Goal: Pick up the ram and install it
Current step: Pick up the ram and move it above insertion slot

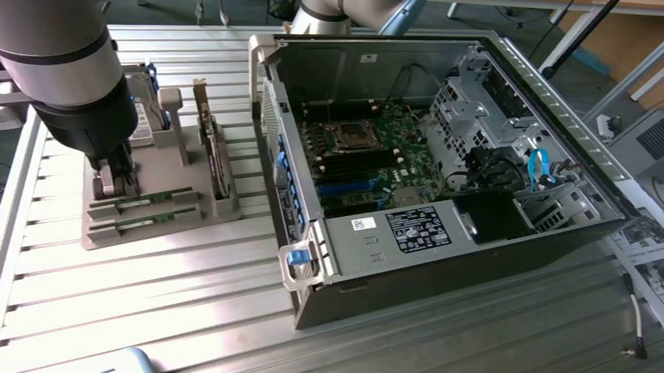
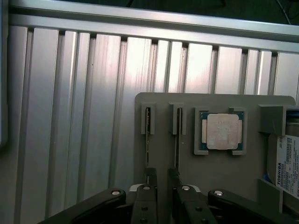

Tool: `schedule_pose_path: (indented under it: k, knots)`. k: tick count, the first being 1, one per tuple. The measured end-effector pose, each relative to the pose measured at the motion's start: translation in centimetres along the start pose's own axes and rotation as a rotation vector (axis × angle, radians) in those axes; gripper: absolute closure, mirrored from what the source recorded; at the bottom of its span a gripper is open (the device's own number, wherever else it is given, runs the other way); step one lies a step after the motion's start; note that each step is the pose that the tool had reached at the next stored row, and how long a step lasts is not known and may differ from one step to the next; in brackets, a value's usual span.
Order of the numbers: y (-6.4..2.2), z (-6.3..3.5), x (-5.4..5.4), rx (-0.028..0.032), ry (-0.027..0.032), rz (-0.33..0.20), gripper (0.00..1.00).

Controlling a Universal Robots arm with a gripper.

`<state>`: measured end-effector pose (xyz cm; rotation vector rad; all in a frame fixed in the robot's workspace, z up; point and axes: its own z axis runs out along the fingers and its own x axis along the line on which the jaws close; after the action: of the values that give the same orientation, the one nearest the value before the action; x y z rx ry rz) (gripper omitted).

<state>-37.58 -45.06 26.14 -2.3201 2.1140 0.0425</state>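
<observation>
1. Exterior view, position: the gripper [image 1: 112,190] hangs low over the end of the grey holder [image 1: 99,237] that lies toward the exterior view's left, on the slatted counter [image 1: 155,303]. It is at the ends of two sticks. The inner ram stick [image 1: 142,203] and the outer ram stick [image 1: 140,224] both sit on edge in their slots, and neither is lifted.
2. Exterior view, destination: the computer case [image 1: 415,233] lies open toward the exterior view's right, well apart from the holder, with the motherboard [image 1: 363,167] exposed. Installation is judged not yet begun.
3. Wrist view, grip: the fingers [image 2: 151,177] stand apart and released, with nothing between them.
4. Wrist view, alignment: the inner ram stick [image 2: 177,135] and the outer ram stick [image 2: 148,135] run edge-on toward the fingertips, roughly one in line with each. Which stick the gripper [image 2: 162,176] is lined up on cannot be told. The processor [image 2: 222,132] sits near the inner stick.
5. Risk, judged: the sticks stand close together, so closing off-centre could pinch a holder post or nudge the neighbouring stick.
6. Risk, judged: a grip on the thin edge near one end could tilt the board, jamming it in its slot or letting it slip during the carry.
</observation>
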Motion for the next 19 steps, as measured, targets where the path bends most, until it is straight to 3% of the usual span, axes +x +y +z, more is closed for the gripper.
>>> schedule_pose_path:
  k: [9, 19]
  knots:
    - [0.04, 0.0, 0.4, 0.0, 0.0, 0.0, 0.76]
    - [0.02, 1.04, 0.4, 0.0, 0.0, 0.0, 0.76]
